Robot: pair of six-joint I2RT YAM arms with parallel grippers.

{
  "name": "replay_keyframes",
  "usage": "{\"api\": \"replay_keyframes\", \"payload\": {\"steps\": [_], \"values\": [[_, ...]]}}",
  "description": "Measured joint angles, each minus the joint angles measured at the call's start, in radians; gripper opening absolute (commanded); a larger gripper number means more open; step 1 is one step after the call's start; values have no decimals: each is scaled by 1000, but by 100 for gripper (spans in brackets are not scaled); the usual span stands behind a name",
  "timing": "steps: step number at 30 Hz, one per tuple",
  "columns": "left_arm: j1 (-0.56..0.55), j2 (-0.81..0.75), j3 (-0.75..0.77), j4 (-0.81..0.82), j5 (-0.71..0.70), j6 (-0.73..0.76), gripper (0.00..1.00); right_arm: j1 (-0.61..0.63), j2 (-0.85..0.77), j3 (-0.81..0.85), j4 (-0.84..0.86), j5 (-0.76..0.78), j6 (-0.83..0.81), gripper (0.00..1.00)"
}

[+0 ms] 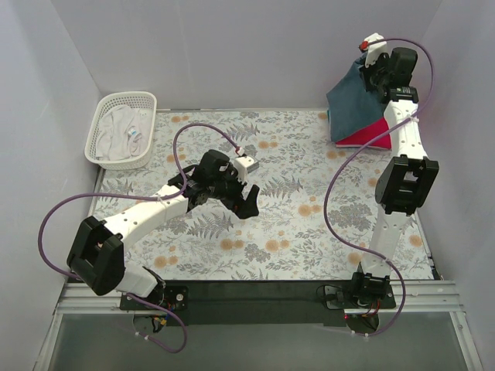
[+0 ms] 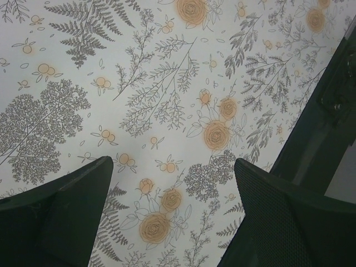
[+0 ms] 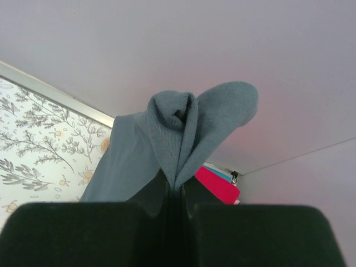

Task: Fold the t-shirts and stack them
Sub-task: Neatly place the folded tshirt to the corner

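Plain pale walls around a worktop (image 1: 429,259) spread with a grey-and-orange floral-print cloth (image 1: 294,174). Pinches, in the tightly closed right gripper (image 3: 175,192), a bunched fold of the dark slate blue soft cloth t-shirt (image 3: 167,133). Holds it raised at the far right corner, its body draping down over part of the bright crimson red soft cloth t-shirt (image 1: 370,137) lying on the cloth. Hovers with the left gripper (image 2: 172,167) over mid-cloth, jaws spread wide, grasping nothing. Shows, at the far left corner, a white plastic lattice basket (image 1: 99,131) containing a pale crumpled t-shirt (image 1: 124,133), well apart from both grippers.
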State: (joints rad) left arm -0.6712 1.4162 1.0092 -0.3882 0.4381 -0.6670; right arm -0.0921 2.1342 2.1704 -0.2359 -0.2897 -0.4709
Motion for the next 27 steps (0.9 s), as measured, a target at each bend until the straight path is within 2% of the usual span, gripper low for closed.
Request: {"api": "replay_keyframes", "payload": {"steps": [27], "values": [[0, 20, 21, -25, 23, -18, 91, -64, 127, 1, 92, -59, -233, 1]]}}
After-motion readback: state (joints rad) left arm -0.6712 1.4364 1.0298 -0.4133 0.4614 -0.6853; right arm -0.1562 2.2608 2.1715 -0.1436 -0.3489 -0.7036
